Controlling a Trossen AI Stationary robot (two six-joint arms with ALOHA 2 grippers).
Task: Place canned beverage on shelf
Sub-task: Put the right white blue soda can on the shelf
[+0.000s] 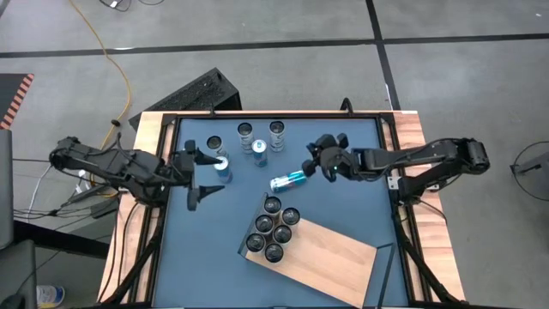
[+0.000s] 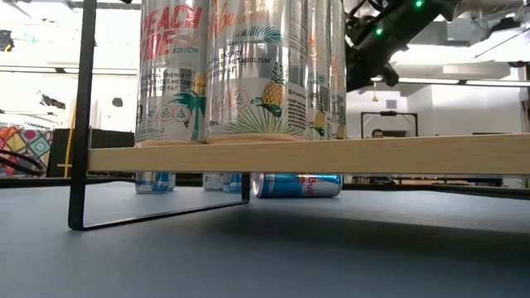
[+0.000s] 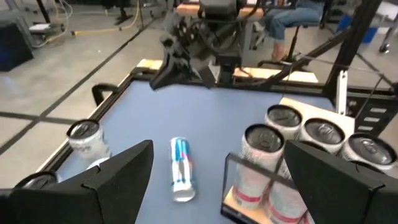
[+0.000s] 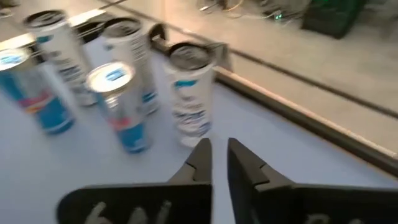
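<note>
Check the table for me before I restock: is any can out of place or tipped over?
Yes. One blue-and-silver can lies on its side on the blue table, between the upright cans at the back and the shelf. Every other can stands upright, six of them on the shelf's end.

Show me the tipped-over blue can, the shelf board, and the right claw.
tipped-over blue can (image 1: 289,180): high view, middle of its side.
shelf board (image 1: 330,260): high view, bare wood top.
right claw (image 1: 314,160): high view, between its fingertips.

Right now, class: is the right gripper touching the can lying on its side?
Apart. The high view shows blue table between the right gripper and the toppled can.
</note>
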